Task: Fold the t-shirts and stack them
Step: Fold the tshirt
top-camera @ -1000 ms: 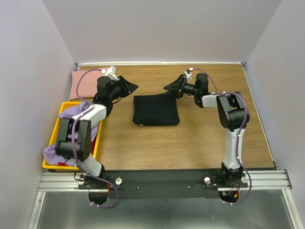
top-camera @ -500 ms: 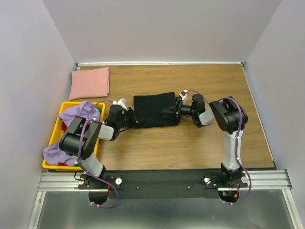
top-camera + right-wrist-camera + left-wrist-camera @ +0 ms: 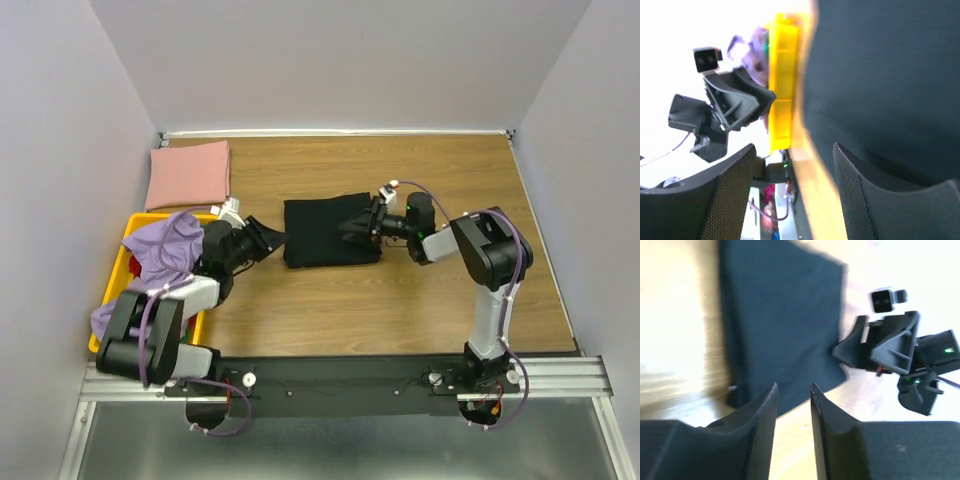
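Note:
A folded black t-shirt (image 3: 325, 235) lies flat mid-table; it also shows in the left wrist view (image 3: 785, 315) and the right wrist view (image 3: 880, 75). A folded dusty pink t-shirt (image 3: 190, 172) lies at the back left. A lavender t-shirt (image 3: 165, 245) is bunched in the yellow crate (image 3: 128, 262). My left gripper (image 3: 268, 238) is low at the black shirt's left edge, its jaws a narrow gap apart and empty (image 3: 792, 390). My right gripper (image 3: 358, 222) is open and empty over the shirt's right part (image 3: 794, 146).
The yellow crate stands at the left table edge, just behind my left arm, and shows in the right wrist view (image 3: 781, 85). White walls close the table on three sides. The metal base rail (image 3: 340, 378) runs along the near edge.
Both grippers came down from the back of the table to the black shirt's sides. In the last half second my left gripper drew back left off the shirt's edge.

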Available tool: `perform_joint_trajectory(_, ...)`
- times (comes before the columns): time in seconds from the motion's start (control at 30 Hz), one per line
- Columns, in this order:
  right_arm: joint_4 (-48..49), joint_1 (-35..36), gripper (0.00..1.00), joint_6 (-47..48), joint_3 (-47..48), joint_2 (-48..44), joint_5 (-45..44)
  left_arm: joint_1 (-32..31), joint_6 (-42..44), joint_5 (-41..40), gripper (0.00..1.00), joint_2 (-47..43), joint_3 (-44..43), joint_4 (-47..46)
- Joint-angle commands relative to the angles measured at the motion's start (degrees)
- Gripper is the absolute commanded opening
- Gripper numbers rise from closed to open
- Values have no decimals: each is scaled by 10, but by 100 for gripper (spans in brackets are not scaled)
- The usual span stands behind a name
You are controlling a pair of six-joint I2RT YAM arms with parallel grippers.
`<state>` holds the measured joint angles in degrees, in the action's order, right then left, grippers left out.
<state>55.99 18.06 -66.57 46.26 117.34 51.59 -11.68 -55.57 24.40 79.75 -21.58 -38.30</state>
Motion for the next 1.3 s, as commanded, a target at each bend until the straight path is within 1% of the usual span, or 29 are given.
perform_joint_trajectory(0.0,-10,90,71,-30,50,-46,-36,3,71,-45,43,-122,-54,126)
perform_joint_trajectory(0.03,-10,103,71,-34,58,-45,-46,3,91,-81,43,-149,-66,155)
perform_joint_trajectory(0.07,-10,116,72,-42,63,-41,-54,3,109,-102,44,-195,-78,216)
perform_joint_trajectory(0.1,-10,128,72,-45,82,-34,-61,3,148,-124,45,-217,-93,247)
perform_joint_trajectory(0.13,-10,148,72,-48,92,-11,-69,3,166,-167,49,-257,-116,295)
perform_joint_trajectory(0.17,-10,155,72,-60,110,3,-69,3,200,-188,54,-275,-137,316)
perform_joint_trajectory(0.27,-9,174,72,-73,110,52,-105,3,244,-239,59,-337,-158,364)
perform_joint_trajectory(0.3,-9,175,72,-75,102,64,-129,4,265,-265,63,-350,-163,382)
perform_joint_trajectory(0.33,-9,175,72,-80,96,87,-140,3,276,-285,65,-372,-164,395)
perform_joint_trajectory(0.37,-10,175,72,-82,92,99,-149,3,286,-296,69,-382,-162,408)
perform_joint_trajectory(0.4,-11,175,71,-81,87,108,-166,3,302,-303,70,-390,-156,412)
perform_joint_trajectory(0.47,-10,175,72,-81,73,128,-174,3,312,-320,77,-413,-146,418)
perform_joint_trajectory(0.53,-10,175,71,-84,68,132,-171,3,321,-325,77,-424,-131,418)
perform_joint_trajectory(0.67,-11,175,71,-90,71,95,-157,3,324,-332,77,-428,-126,407)
perform_joint_trajectory(0.7,-19,174,71,-90,80,66,-157,3,325,-333,80,-427,-128,402)
perform_joint_trajectory(0.77,-35,174,71,-86,97,42,-157,3,326,-332,81,-422,-127,400)
perform_joint_trajectory(0.9,-76,168,71,-62,151,20,-170,3,327,-321,81,-417,-128,397)
perform_joint_trajectory(0.97,-89,160,72,-57,168,39,-180,3,332,-320,82,-413,-127,396)
perform_joint_trajectory(1.07,-89,151,72,-59,170,72,-193,3,336,-318,84,-409,-129,397)
perform_joint_trajectory(1.13,-88,150,72,-61,170,110,-193,3,339,-318,85,-406,-129,397)
perform_joint_trajectory(1.17,-88,150,72,-64,171,135,-192,3,339,-320,87,-405,-129,398)
perform_joint_trajectory(1.27,-88,149,72,-66,168,159,-192,5,338,-322,88,-405,-130,400)
